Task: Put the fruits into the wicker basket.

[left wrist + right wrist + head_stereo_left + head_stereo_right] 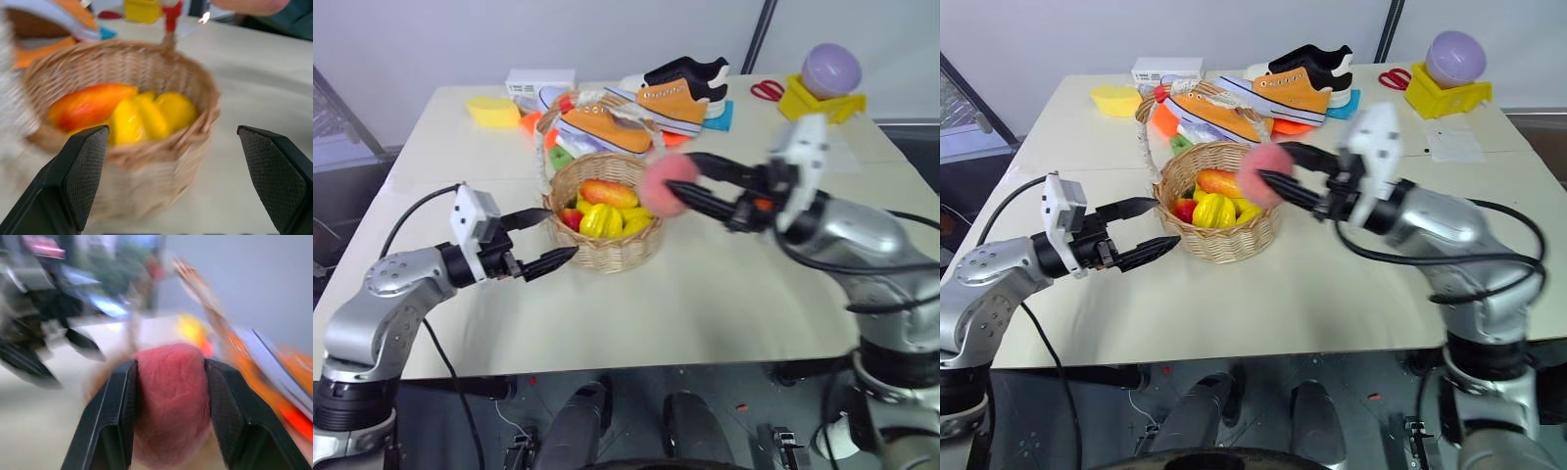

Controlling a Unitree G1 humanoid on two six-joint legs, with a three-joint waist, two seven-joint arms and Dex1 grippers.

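Note:
The round tan wicker basket (607, 253) stands on the table's middle, its arched handle rising at the back. Inside lies the red-orange mango (609, 193) beside yellow bananas (602, 221). My right gripper (682, 179) is shut on the fuzzy pink peach (666, 184), holding it in the air over the basket's right rim; in the right wrist view the peach (171, 396) sits between both fingers (115, 416). My left gripper (562, 233) stands open and empty just left of the basket, pointing at its wall (161, 171).
Behind the basket lie orange sneakers (607, 122) and a black-and-white shoe (685, 83). A yellow sponge (492, 111) and white box (540, 80) sit far left. A purple bowl on a yellow bin (830, 70) and red scissors (766, 90) sit far right.

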